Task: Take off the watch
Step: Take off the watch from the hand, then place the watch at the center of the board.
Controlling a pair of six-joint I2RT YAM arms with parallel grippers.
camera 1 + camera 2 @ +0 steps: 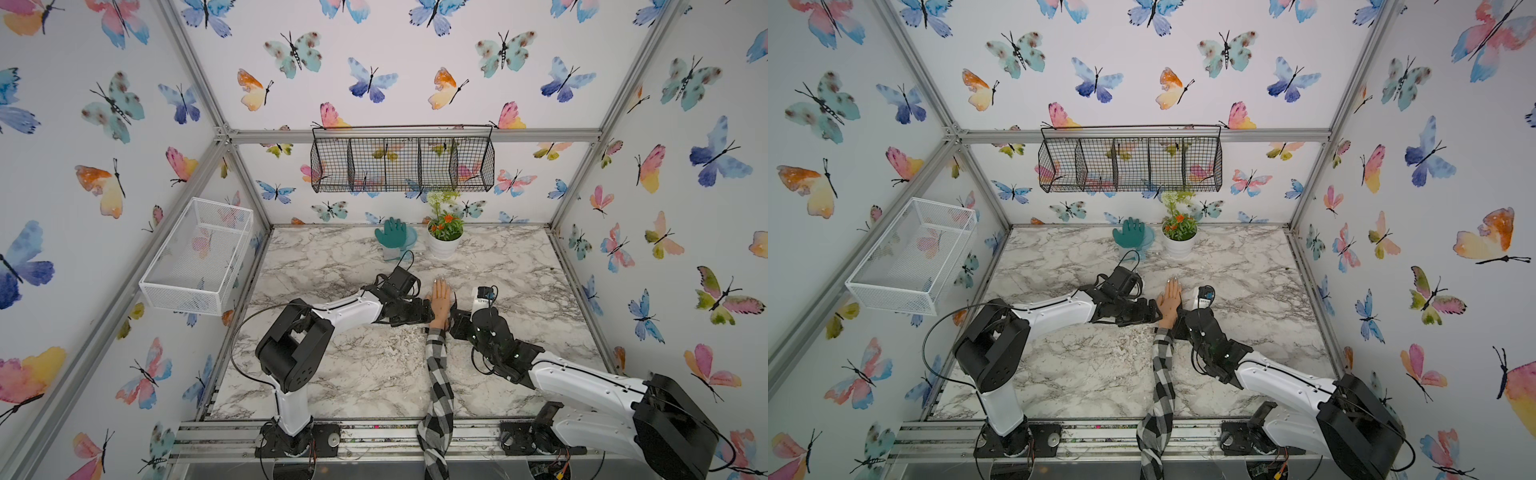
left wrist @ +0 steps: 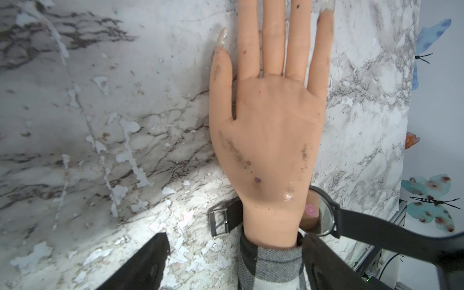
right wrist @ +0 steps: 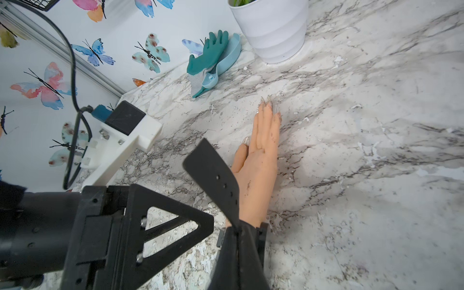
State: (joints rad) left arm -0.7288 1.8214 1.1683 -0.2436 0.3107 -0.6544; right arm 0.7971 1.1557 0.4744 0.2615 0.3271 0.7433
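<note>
You have a marble-patterned table point(image 1: 332, 374), its surface chipped in places. Lying on it: a mannequin hand point(image 1: 440, 297), palm down mid-table, its checked sleeve point(image 1: 438, 374) trailing over the front edge; the watch point(image 2: 324, 216), buckle end flat beside the wrist; at the back, a white pot point(image 1: 444, 246) and, near it, a teal glove point(image 1: 390, 232) against a pale blue scoop point(image 3: 227, 62).

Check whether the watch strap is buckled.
No: the watch has its buckle lying empty beside the hand.
</note>
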